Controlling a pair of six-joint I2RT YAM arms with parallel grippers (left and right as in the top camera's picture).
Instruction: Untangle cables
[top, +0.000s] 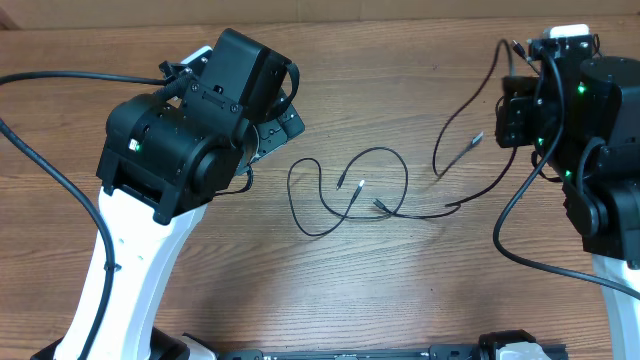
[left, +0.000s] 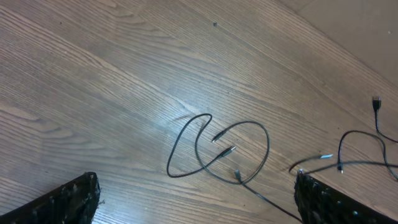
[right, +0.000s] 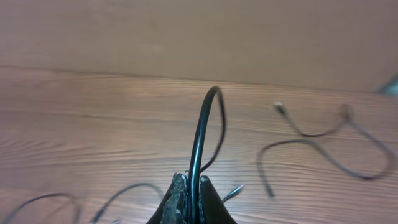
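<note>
Seen from above, the left gripper (left: 196, 202) and right gripper (right: 189, 199) sit mostly hidden beneath their arms (top: 180, 150). Left fingers (left: 71, 202) — only corners, cut by the bottom edge. Cables (top: 350, 192): plugs too small to identify, far strands blurred in the right wrist view.

The tabletop (top: 400, 300) is smooth brown wood with fine grain lines, and the cables (top: 360, 185) are thin, shiny black cords with small silvery ends.

Cables (top: 380, 206) looped on table (top: 400, 290) centre (1 strand (top: 476, 138) trailing right).
</note>
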